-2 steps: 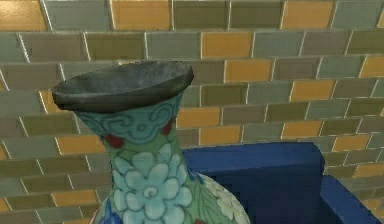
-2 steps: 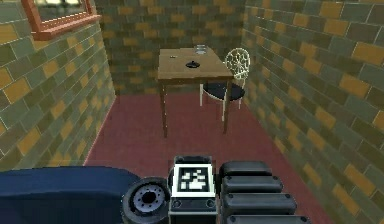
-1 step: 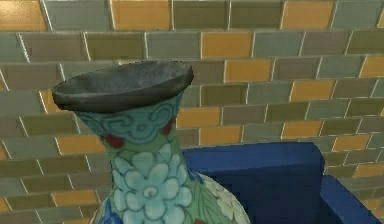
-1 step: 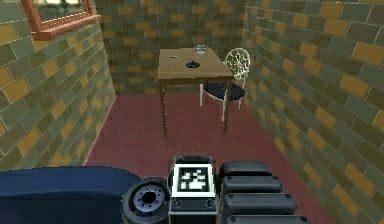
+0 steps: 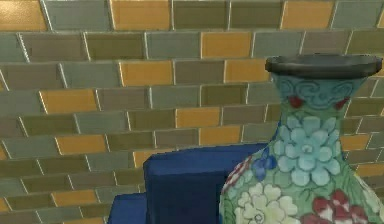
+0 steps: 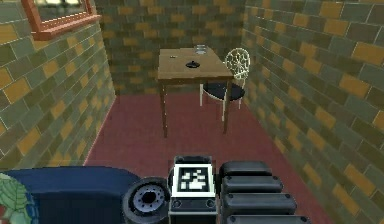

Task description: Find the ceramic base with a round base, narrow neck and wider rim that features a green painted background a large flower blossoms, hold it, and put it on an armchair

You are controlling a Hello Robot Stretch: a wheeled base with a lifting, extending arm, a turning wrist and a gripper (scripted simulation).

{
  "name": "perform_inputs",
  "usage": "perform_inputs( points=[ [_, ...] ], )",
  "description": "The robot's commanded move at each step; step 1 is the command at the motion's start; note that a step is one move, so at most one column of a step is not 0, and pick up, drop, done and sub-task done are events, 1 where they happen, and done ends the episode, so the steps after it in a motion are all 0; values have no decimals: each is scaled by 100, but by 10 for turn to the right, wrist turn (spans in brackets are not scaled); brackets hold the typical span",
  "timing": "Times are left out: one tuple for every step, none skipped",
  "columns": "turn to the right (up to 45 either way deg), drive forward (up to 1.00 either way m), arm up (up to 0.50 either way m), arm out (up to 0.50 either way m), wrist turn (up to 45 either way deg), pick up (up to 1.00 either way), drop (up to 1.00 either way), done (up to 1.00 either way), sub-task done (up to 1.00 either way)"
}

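Forward view: brick wall (image 5: 100,90), flat blocks in teal, grey and orange. One blue armchair (image 5: 190,180), blocky and smooth, cut off at the bottom edge. At the right, one ceramic vase (image 5: 310,150): dark flat rim, narrow neck, round green body with big pale blossoms. Its foot and right side are cut off.

Arm side view: a vase sliver in the bottom-left corner, with the armchair beside it. The claw (image 6: 148,200) is a dark round body with fingers hard to make out. Cannot tell its state or whether it holds anything. One wooden surface (image 6: 195,66) carries three small blobs (image 6: 203,49). One chair (image 6: 235,68) with a lacy round back stands just beside.
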Motion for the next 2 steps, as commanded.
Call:
perform_inputs(
  points=[
    [0, 0, -34, 0, 0, 0, 0, 0, 0],
    [0, 0, -32, 0, 0, 0, 0, 0, 0]
  ],
)
